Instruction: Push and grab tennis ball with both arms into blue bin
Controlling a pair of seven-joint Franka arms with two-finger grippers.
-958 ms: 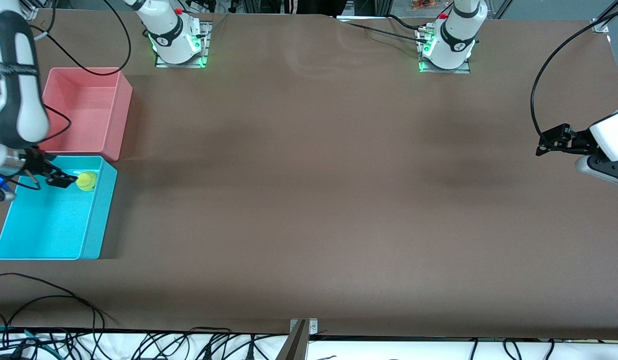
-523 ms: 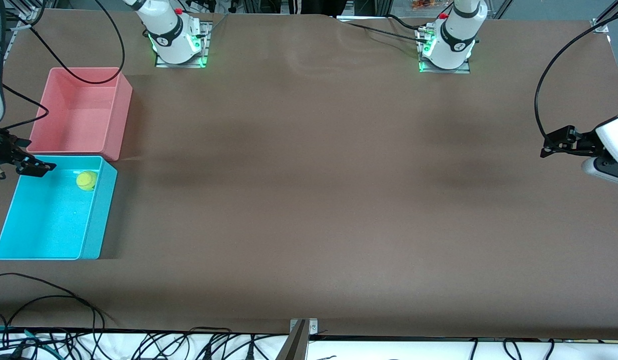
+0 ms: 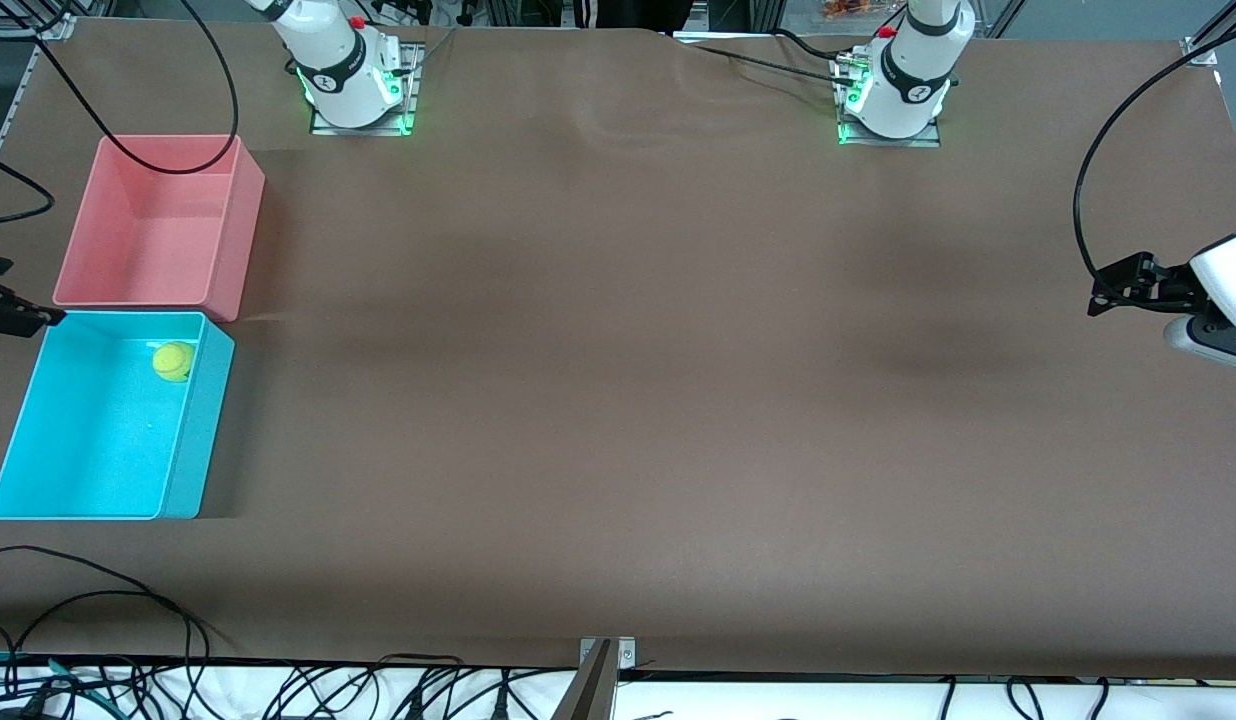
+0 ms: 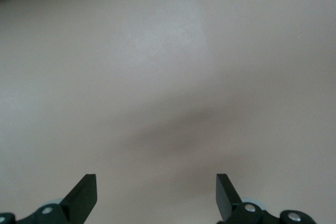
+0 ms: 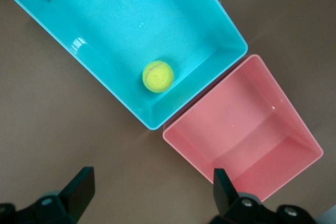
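The tennis ball (image 3: pixel 173 361) lies inside the blue bin (image 3: pixel 193 440), in the corner next to the pink tub; it also shows in the right wrist view (image 5: pixel 158 76) in the blue bin (image 5: pixel 68 40). My right gripper (image 3: pixel 13 315) is open and empty, up beside the blue bin at the right arm's end of the table; in its wrist view (image 5: pixel 152 192) it hangs over bare table beside both tubs. My left gripper (image 3: pixel 1113 290) is open and empty, up over bare table at the left arm's end (image 4: pixel 156 195).
A pink tub (image 3: pixel 233 240) stands against the blue bin, farther from the front camera, and is empty (image 5: pixel 294 129). Cables hang along the table's front edge (image 3: pixel 278 690). A black cable (image 3: pixel 1098 170) loops to the left arm.
My right gripper has let go of the ball, risen and drawn back out of the blue bin toward the table's end. The ball stays in the bin. The left gripper has shifted slightly.
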